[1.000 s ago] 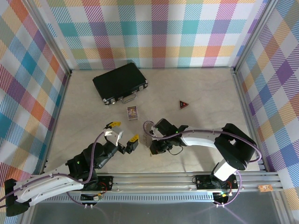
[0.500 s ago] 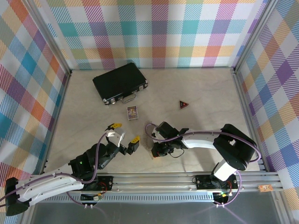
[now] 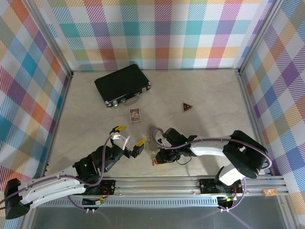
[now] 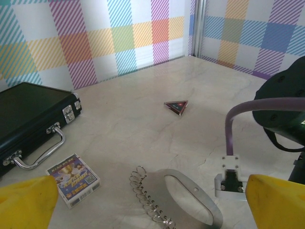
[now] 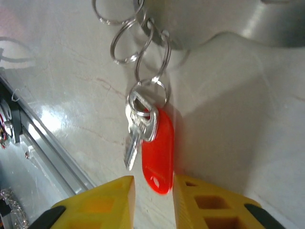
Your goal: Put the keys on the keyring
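- Over the last second my right gripper (image 5: 151,194) had slid toward the near edge of the counter (image 4: 143,119). My left gripper (image 3: 128,135) had crept closer, its fingers wide apart and empty.
- The key (image 5: 139,126) and its red tag (image 5: 157,152) hung on a small ring in the row linked to the keyring (image 5: 200,19), just beyond my right gripper.
- The tag's tip sat between my right fingers, which were narrowly apart. I could not tell whether they pinched it.
- I judged the key already threaded, with only the release left.

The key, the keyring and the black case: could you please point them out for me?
key (image 5: 156,149), right wrist view, red tag.
keyring (image 4: 202,198), left wrist view, flat right band.
black case (image 4: 28,109), left wrist view, lid.
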### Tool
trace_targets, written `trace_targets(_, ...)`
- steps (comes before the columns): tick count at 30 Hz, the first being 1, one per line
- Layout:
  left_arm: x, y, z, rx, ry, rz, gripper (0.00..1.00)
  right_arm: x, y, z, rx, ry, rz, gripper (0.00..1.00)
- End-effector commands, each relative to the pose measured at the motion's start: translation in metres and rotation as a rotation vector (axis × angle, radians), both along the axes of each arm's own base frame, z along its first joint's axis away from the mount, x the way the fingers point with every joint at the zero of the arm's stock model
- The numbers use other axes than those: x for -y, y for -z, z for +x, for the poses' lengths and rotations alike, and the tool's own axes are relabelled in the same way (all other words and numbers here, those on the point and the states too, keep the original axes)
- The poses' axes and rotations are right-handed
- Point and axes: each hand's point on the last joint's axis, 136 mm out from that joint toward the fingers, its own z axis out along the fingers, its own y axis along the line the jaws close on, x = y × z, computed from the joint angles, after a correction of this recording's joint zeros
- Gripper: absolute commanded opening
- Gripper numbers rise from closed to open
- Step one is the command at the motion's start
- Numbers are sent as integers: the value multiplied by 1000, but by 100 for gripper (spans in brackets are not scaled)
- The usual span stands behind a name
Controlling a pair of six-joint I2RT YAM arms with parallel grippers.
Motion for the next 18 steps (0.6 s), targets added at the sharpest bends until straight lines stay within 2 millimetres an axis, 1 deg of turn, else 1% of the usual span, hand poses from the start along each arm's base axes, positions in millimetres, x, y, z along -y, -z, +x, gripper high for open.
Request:
trace_targets(1, 3, -6, -1, 25, 14, -13, 100, 4, -15, 1, 45, 13, 16, 29)
trace_targets(6, 0, -8, 4, 6, -18, -17, 100, 18, -40, 14, 199, 36, 12, 34)
trace_targets(10, 2, -6, 8, -24, -18, -39, 100, 29, -69, 25, 341, 41, 25, 46)
trace_targets(13, 4, -7, 14, -44, -20, -59, 100, 39, -88, 34, 442, 44, 17, 52)
trace_targets(15, 6, -6, 19, -65, -15, -66, 100, 47, -99, 43, 507, 64, 6, 56)
trace_targets(18, 6, -2, 28, -91, -35, -64, 100, 58, -115, 55, 601, 96, -18, 66)
